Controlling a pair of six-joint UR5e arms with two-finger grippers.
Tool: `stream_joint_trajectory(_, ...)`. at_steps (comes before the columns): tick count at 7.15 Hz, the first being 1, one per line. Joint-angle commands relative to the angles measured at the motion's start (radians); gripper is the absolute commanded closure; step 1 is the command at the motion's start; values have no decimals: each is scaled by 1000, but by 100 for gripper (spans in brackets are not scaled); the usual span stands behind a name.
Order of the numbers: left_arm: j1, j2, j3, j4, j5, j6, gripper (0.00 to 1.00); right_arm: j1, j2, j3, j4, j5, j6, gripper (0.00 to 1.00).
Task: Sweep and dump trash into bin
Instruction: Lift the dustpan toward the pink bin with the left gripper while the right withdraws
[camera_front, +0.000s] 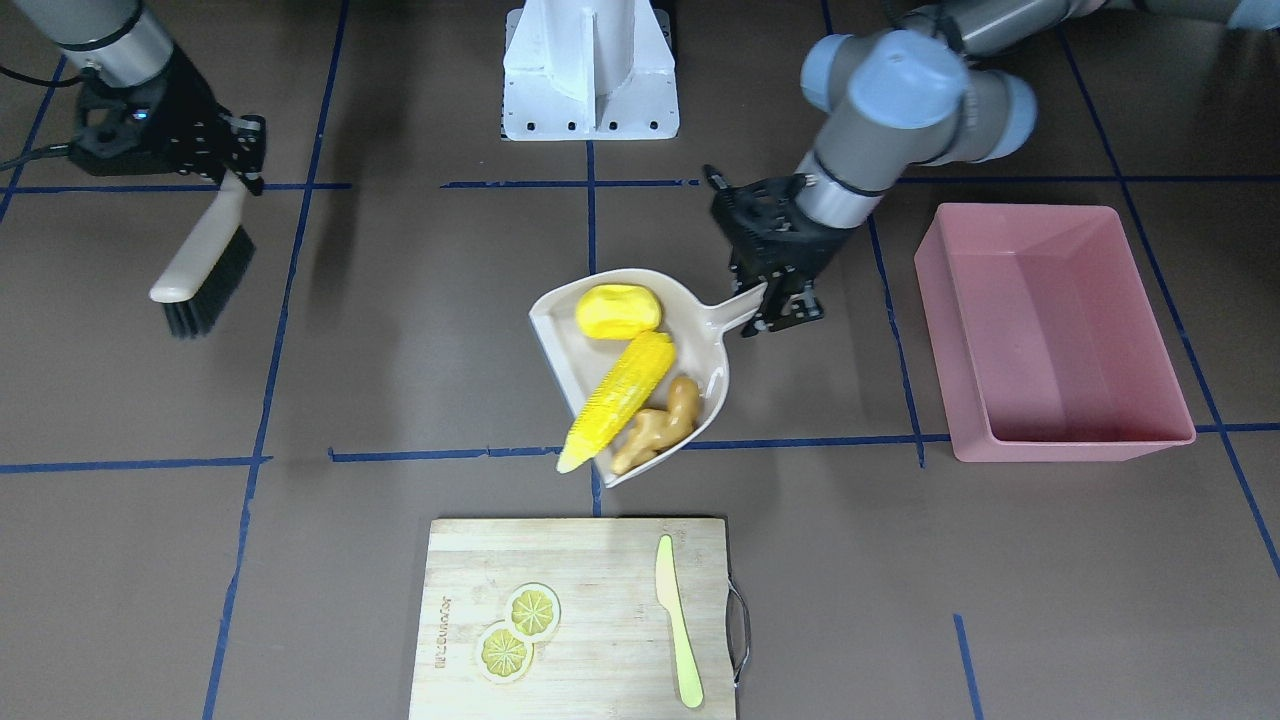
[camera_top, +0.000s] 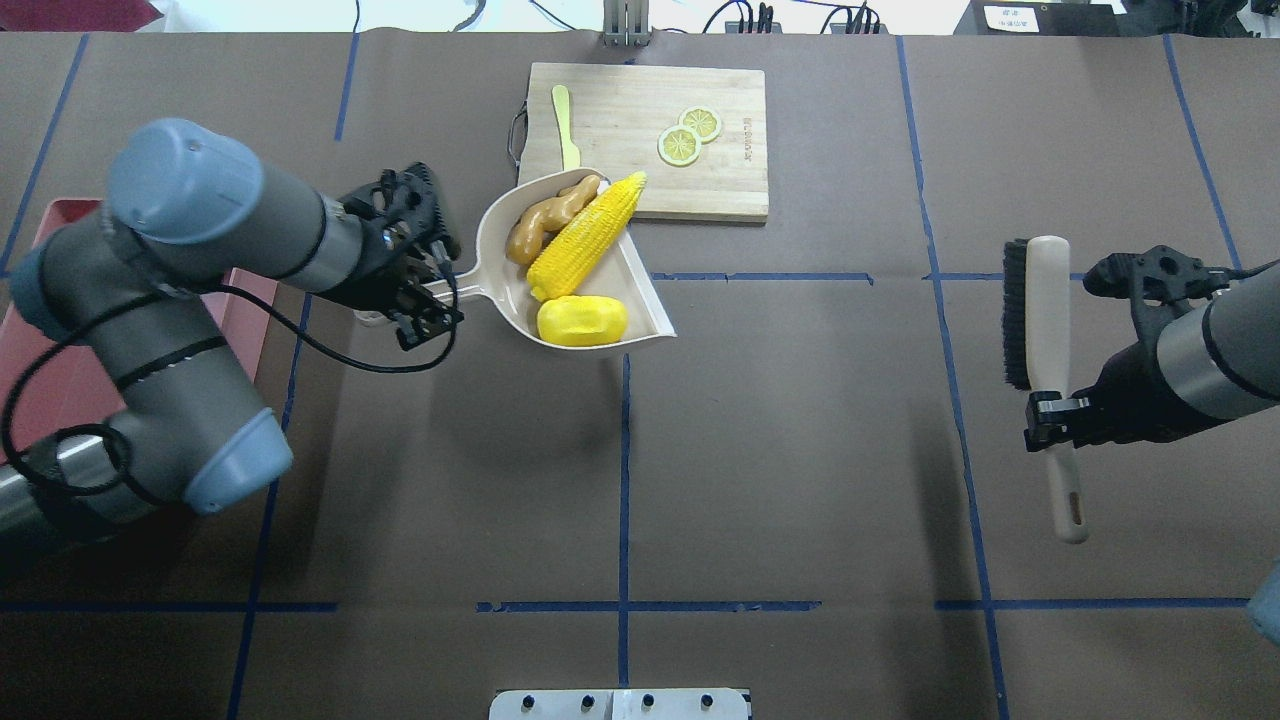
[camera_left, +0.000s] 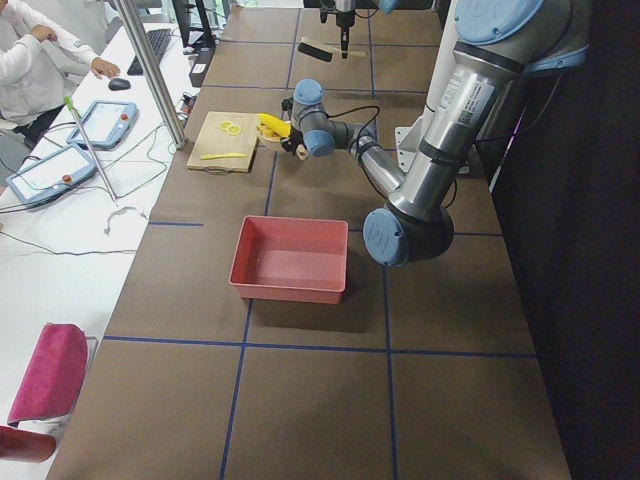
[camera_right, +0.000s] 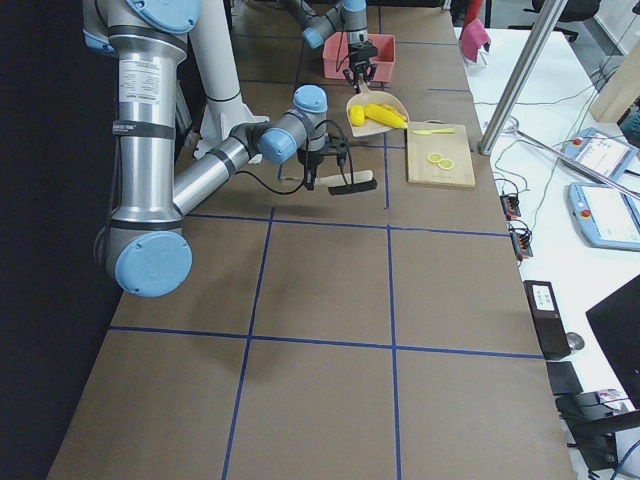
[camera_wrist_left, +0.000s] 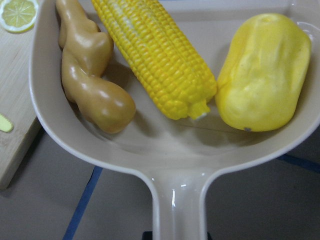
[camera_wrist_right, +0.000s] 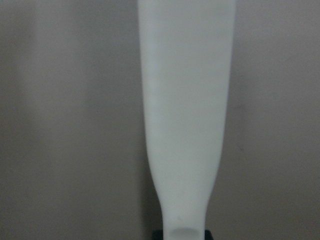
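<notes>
**Clerk:** Item 1, holder?

**Checker:** Left gripper (camera_front: 775, 310), clamped across the handle of the beige plastic dustpan (camera_front: 548, 335). The pan seems lifted off the table, judging by the shadow under it.

**Clerk:** Item 2, contents?

**Checker:** 3 pieces of trash, all in the pan, ahead of the fingers.
- The long yellow toy corn cob (camera_front: 622, 398) lies in the middle.
- The rounded yellow potato-like lump (camera_front: 618, 310) lies on 1 side.
- The small knobbly tan ginger root (camera_front: 662, 424) lies on the other side, just beside the cob.

**Clerk:** Heading?

**Checker:** The cob's long axis runs away from the gripper. Its blunt stalk end is nearest the handle, and its tapered tip pokes past the pan's open lip. The pan's mouth points the same way, away from the wrist. A pale wooden cutting board (camera_front: 580, 620) lies off the pan's ginger side.

**Clerk:** Item 3, destination?

**Checker:** Large rectangular pink plastic tub (camera_front: 1060, 330), on the opposite side of the gripper from the pan, well apart from the load.

**Clerk:** Handling note?

**Checker:** Sweeping looks finished, and the carry is in hand. I would keep the mouth level or tilted slightly up, since the overhanging cob would probably slide first. Swing slowly, and tip only once the lip is inside the tub's walls.

**Clerk:** Item 4?

**Checker:** Right gripper (camera_top: 1058, 420), closed on the handle of the beige brush with black bristles (camera_top: 1045, 300), well apart from the pan.
</notes>
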Motion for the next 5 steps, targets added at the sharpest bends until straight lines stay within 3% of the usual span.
stream_joint_trajectory(1, -155, 189, -34, -203, -185, 18, 87, 55, -61, -26, 42, 33, -88, 100)
stream_joint_trajectory(2, -212, 241, -26, -260, -252, 83, 87, 57, -61, -43, 65, 33, -91, 100)
stream_joint_trajectory(5, -464, 356, -23, -270, -464, 286, 88, 57, -61, -57, 91, 33, -89, 100)
